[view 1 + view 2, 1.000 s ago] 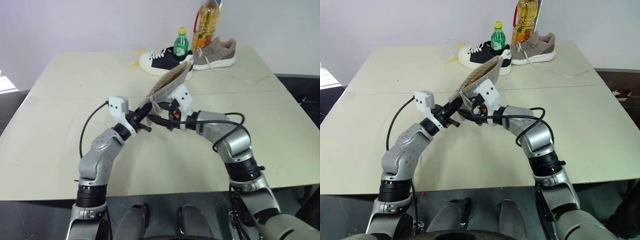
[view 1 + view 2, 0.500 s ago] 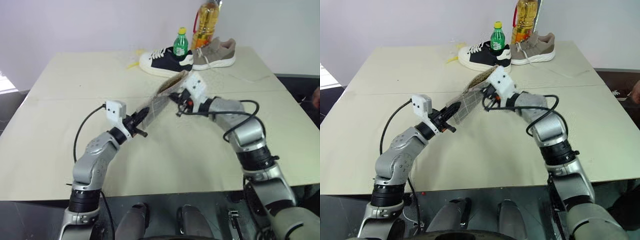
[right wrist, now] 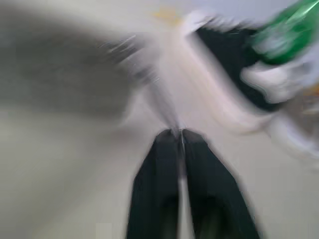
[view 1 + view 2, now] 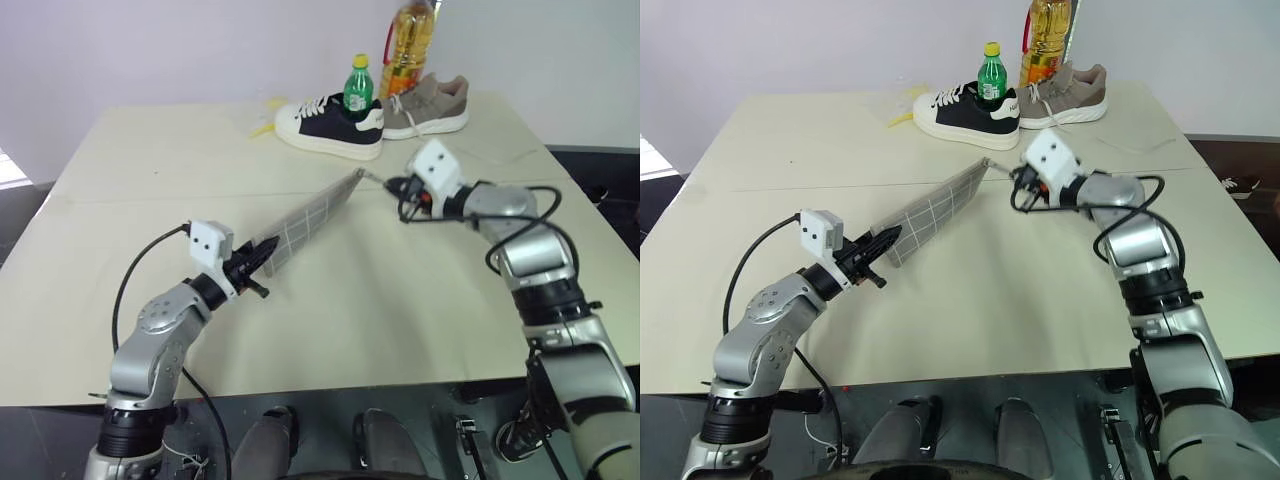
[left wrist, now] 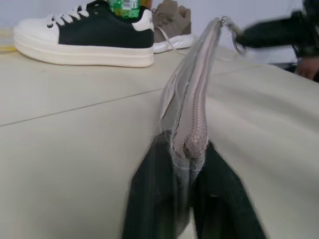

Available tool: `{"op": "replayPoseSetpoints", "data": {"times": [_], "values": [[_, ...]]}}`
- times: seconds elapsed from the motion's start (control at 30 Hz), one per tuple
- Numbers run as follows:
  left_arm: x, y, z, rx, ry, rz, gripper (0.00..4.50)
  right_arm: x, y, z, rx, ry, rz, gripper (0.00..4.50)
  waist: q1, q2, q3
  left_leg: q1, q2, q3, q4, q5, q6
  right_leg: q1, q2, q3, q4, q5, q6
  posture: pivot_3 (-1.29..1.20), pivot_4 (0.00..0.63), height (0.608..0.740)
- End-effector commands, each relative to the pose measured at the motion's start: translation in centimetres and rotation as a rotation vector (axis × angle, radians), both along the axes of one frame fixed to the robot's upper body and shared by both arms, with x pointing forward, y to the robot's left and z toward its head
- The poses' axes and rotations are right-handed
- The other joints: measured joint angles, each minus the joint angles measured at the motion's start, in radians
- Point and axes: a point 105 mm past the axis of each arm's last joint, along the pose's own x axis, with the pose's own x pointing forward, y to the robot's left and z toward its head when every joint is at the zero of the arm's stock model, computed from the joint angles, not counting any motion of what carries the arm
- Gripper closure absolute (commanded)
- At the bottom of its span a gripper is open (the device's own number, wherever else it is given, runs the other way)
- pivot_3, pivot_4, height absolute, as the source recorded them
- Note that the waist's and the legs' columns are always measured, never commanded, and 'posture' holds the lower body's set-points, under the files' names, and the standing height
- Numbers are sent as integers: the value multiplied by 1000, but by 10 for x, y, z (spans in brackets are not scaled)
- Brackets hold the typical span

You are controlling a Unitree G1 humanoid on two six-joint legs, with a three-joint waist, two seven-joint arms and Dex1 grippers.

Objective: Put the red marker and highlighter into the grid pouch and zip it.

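The table [image 4: 120, 200] stretches wide and pale, and above its middle the grid pouch [image 4: 310, 215] hangs stretched in the air between both arms, slanting up toward the far side. At the back sit a black-and-white sneaker [image 4: 325, 122] and a grey sneaker [image 4: 435, 105], with a green bottle [image 4: 359, 88] and an oil bottle [image 4: 412, 45] among them. The left pincer [image 4: 258, 262] is clenched on the pouch's lower end — the right pincer [image 4: 392, 185] pinches the zipper pull [image 5: 227, 22] at the top corner.
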Motion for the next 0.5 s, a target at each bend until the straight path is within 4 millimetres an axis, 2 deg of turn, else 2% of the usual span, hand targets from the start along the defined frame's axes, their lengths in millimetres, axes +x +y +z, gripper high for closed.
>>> {"op": "replayPoseSetpoints", "data": {"times": [0.03, 0.17, 0.23, 0.33, 0.5], "values": [[-11, 2, 12, 30, -42, -4, 2048, -16, -4, 8, -22, -18, 97, 2149, 0, 0, 0, 0, 0, 0, 0, 0, 0, 0, 0, 0, 0, 0, 0, 0, 150, 734], [-24, 17, 7, 54, -14, 51, 122, -26, -23, -6, -29, 38, 116, 190, 0, 0, 0, 0, 0, 0, 0, 0, 0, 0, 0, 0, 0, 0, -1, 0, 150, 734], [-33, 31, 1, 60, 15, 106, 122, -26, -38, -13, -10, 50, 81, 190, -1, 0, 0, 0, 1, 0, 0, 0, 0, 0, 0, 0, -1, -2, -4, 0, 150, 734], [-48, 61, -10, 70, 47, 253, 122, -19, -62, -14, 41, -50, -3, 190, 2, 0, 0, 0, 1, 1, 0, -1, 1, 0, -1, 0, -1, -2, -4, 0, 150, 734], [-61, 104, -19, 126, 64, 463, 122, -16, -68, -21, 186, 41, -14, 190, 4, 0, 0, 0, 1, 1, 2, -1, 1, 1, -2, 0, -1, -2, -5, 0, 150, 734]]}}
